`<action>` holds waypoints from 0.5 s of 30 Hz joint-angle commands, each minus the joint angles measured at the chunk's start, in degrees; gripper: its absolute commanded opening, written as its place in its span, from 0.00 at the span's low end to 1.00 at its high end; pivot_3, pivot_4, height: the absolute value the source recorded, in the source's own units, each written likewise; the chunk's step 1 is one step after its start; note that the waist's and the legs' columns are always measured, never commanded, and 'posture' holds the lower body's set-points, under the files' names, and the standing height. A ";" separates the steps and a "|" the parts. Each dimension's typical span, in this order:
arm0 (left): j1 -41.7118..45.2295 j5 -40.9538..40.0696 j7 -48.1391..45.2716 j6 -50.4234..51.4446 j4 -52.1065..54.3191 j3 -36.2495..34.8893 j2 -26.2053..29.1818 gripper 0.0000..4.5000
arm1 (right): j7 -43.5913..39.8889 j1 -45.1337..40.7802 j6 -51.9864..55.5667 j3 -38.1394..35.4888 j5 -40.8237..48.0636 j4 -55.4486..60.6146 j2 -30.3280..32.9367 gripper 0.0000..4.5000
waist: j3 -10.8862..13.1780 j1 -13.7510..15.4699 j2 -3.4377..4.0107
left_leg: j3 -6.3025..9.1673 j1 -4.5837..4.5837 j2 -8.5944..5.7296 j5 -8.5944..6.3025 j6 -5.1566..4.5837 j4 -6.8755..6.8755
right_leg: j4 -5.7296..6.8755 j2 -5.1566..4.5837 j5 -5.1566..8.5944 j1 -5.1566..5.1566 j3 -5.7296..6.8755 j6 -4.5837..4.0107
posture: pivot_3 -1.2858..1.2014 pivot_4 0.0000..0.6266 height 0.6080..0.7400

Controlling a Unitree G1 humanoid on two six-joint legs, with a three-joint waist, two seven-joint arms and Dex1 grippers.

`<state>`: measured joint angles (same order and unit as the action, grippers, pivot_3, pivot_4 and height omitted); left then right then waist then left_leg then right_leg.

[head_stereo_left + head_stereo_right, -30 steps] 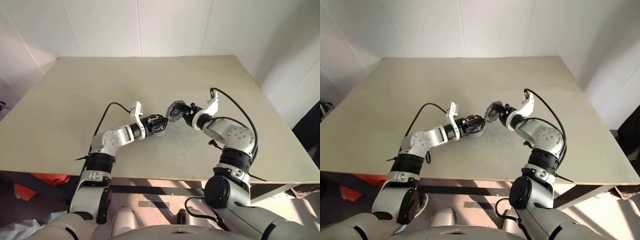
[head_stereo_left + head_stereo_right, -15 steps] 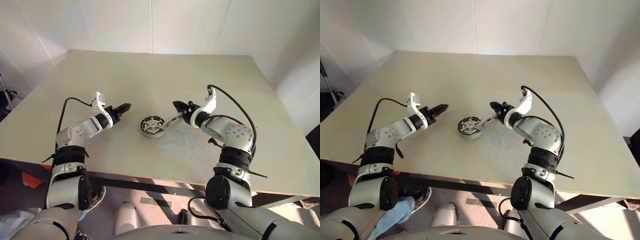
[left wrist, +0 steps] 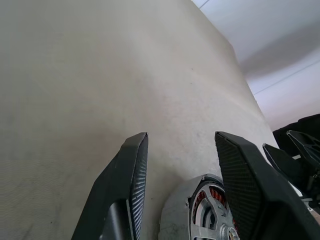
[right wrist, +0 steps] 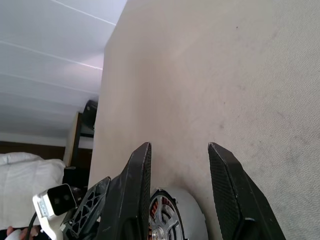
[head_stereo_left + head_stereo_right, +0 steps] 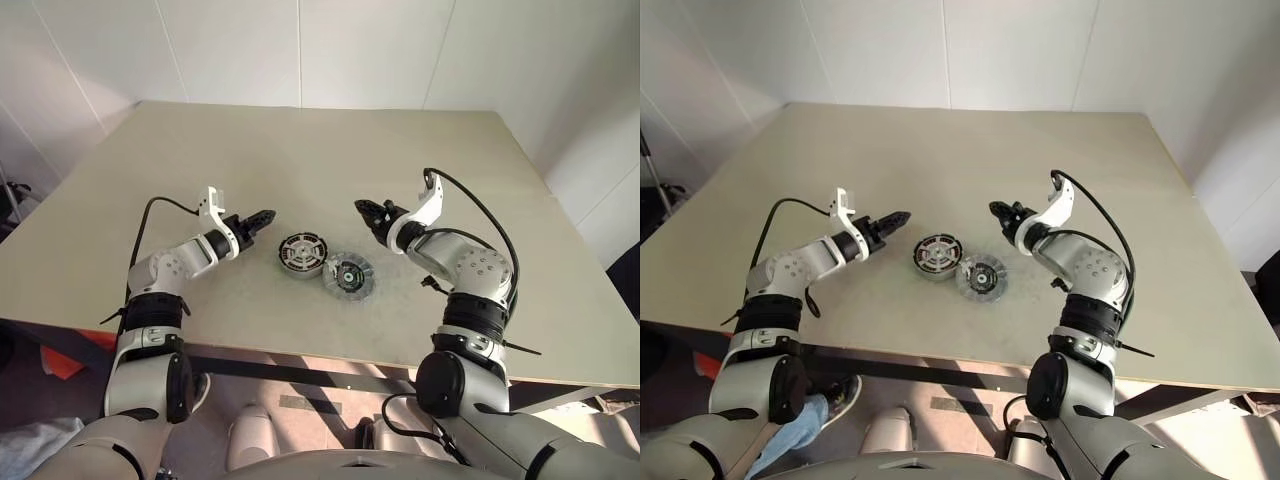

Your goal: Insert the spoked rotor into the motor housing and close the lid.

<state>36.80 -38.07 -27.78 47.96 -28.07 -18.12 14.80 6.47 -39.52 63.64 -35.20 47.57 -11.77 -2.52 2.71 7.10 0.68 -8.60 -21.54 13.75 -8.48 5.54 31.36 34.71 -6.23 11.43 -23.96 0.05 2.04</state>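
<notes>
The motor housing [image 5: 303,253] lies flat on the table, a round silver case with copper coils [image 3: 214,196] showing between silver spokes. Whether the spoked rotor sits inside it I cannot tell. The lid [image 5: 348,274], a grey ribbed disc with a dark centre, lies flat just right of the housing and nearer me. My left gripper [image 5: 262,217] is open and empty, left of the housing and pointing at it. My right gripper [image 5: 365,210] is open and empty too, beyond the lid on the right. Its fingers frame the housing [image 4: 170,220] in the right wrist view.
The beige table [image 5: 300,150] stretches wide behind both parts, up to white walls. Its front edge [image 5: 320,360] runs close below the lid. Black cables loop off both wrists. A person's leg and shoe [image 5: 820,405] show under the table at the left.
The camera has shifted. A second ago both grippers met at the middle with parts between them. They have drawn apart, the housing rests on the table and the lid now lies beside it.
</notes>
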 commanded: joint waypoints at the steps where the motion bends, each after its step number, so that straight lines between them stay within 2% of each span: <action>1: 0.13 -0.28 -0.20 -0.19 3.00 -0.49 0.61 0.50 | -0.32 -1.28 -1.08 1.91 1.01 0.85 -0.12 0.44 | 0.00 0.00 0.00 | 0.00 -0.01 0.00 0.00 0.00 0.00 | 0.00 0.00 0.00 0.00 0.00 0.00 | 0.52 0.00 1.00; 9: -0.86 -2.35 -2.90 5.59 7.63 3.93 -3.99 0.50 | -1.87 1.28 4.54 3.33 3.38 5.47 4.42 0.44 | -0.01 0.43 -0.03 | 0.03 -0.07 -0.02 0.00 -0.01 0.12 | 0.02 -0.02 -0.01 0.05 0.01 0.01 | 0.52 0.00 1.00; 12: -1.78 -3.52 -5.70 9.22 11.26 7.72 -5.74 0.50 | -7.92 7.05 9.10 10.97 2.69 13.53 10.44 0.44 | 0.01 0.68 -0.07 | 0.04 -0.15 -0.01 -0.03 -0.06 0.29 | 0.02 -0.04 -0.02 0.07 0.02 0.01 | 0.52 0.00 1.00; 15: -2.50 -2.35 -7.48 9.90 12.65 10.98 -5.60 0.50 | -17.82 14.47 5.87 21.67 -0.40 24.42 20.31 0.44 | 0.02 1.03 -0.07 | 0.06 -0.15 0.00 -0.05 -0.08 0.30 | 0.02 -0.04 -0.02 0.08 0.03 0.02 | 0.52 0.00 1.00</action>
<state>34.11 -40.29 -33.76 57.64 -18.03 -7.96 8.42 -5.81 -25.91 71.46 -17.87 47.88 5.56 14.81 2.73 8.13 0.61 -8.54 -21.65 13.75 -8.52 5.45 31.66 34.74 -6.26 11.41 -23.88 0.06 2.07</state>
